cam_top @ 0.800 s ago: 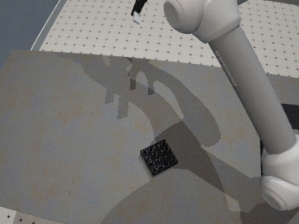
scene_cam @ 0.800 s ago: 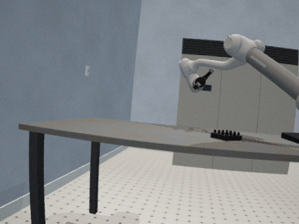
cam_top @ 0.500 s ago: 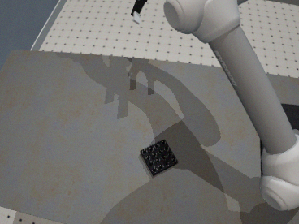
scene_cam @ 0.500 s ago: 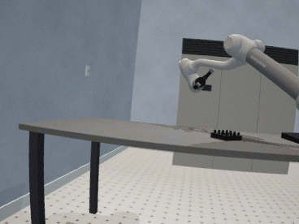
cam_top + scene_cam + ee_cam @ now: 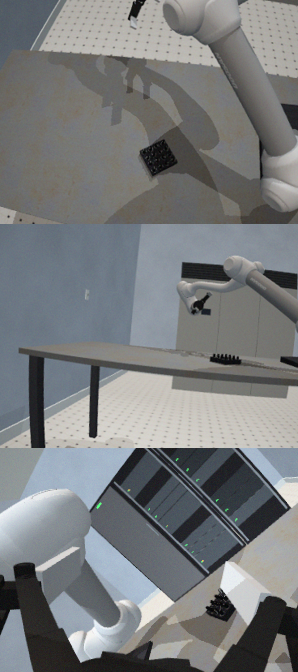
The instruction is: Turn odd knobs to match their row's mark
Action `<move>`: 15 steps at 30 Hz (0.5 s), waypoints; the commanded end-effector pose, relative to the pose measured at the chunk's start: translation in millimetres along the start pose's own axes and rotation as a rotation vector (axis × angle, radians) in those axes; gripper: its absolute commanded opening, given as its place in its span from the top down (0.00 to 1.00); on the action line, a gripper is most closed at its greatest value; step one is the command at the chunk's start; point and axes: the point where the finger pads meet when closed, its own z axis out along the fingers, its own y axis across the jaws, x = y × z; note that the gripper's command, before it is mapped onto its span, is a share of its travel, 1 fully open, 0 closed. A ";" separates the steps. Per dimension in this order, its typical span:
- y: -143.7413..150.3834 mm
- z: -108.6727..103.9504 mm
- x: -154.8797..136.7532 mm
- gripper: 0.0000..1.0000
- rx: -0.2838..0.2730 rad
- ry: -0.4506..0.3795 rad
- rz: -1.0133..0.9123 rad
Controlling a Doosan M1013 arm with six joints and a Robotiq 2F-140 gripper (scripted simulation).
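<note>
The knob box (image 5: 159, 157) is a small black square box with rows of black knobs. It stands on the grey table, right of the middle. It also shows in the exterior view (image 5: 225, 359) and small in the wrist view (image 5: 220, 604). The knob lines and names are too small to read. My gripper (image 5: 134, 14) is high above the table's far edge, well away from the box. It also shows in the exterior view (image 5: 203, 303). Its fingers stand wide open and empty in the wrist view (image 5: 150, 618).
The white arm (image 5: 243, 77) reaches over the table's right side from its base (image 5: 281, 183). A dark server cabinet (image 5: 195, 513) stands behind the table. A black object (image 5: 289, 360) lies at the table's right edge.
</note>
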 end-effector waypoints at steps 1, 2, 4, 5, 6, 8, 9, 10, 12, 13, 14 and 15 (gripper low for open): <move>22.7 34.8 8.6 0.00 -0.051 -0.029 0.081; 28.3 43.4 10.0 0.00 -0.065 -0.037 0.100; 39.4 60.8 12.1 0.00 -0.092 -0.055 0.139; 44.9 69.4 12.7 0.00 -0.106 -0.063 0.158; 50.3 78.1 13.1 0.00 -0.121 -0.073 0.177; 61.1 95.5 13.2 0.00 -0.150 -0.092 0.215; 61.1 95.5 13.2 0.00 -0.150 -0.092 0.215; 61.1 95.5 13.2 0.00 -0.150 -0.092 0.215; 79.1 125.3 10.9 0.00 -0.204 -0.127 0.277; 83.6 133.0 9.8 0.00 -0.219 -0.137 0.293; 88.7 141.6 8.4 0.00 -0.236 -0.148 0.310; 93.8 150.4 6.6 0.00 -0.254 -0.160 0.328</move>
